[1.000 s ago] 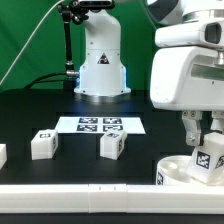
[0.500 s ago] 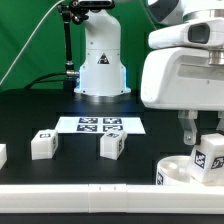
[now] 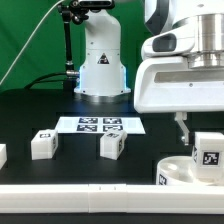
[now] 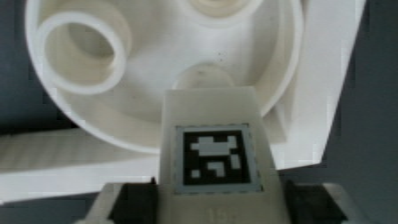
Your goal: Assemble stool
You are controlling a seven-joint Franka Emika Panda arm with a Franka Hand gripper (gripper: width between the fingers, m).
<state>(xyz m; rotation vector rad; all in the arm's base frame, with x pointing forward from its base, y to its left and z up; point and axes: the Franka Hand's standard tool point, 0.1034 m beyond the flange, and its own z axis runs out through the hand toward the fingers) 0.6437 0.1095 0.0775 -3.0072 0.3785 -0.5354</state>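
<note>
My gripper (image 3: 204, 138) is shut on a blocky white stool leg (image 3: 208, 152) with a black-and-white tag, at the exterior view's right. The leg hangs just over the round white seat (image 3: 172, 168), which lies at the front right. In the wrist view the tagged leg (image 4: 217, 148) sits between the dark fingers (image 4: 135, 204) of my gripper (image 4: 217, 206). Behind it stands the seat (image 4: 107, 95) with its round holes. Whether the leg's lower end touches the seat is hidden.
Two loose legs (image 3: 42, 144) (image 3: 113, 146) stand on the black table, and part of a third (image 3: 2, 155) shows at the left edge. The marker board (image 3: 100, 125) lies behind them. A long white rail (image 3: 90, 201) runs along the front. The arm's base (image 3: 100, 65) stands at the back.
The gripper has turned with the leg in it, and the wrist housing has swung higher in the exterior view. The loose legs have not moved, but the seat has turned a little.
</note>
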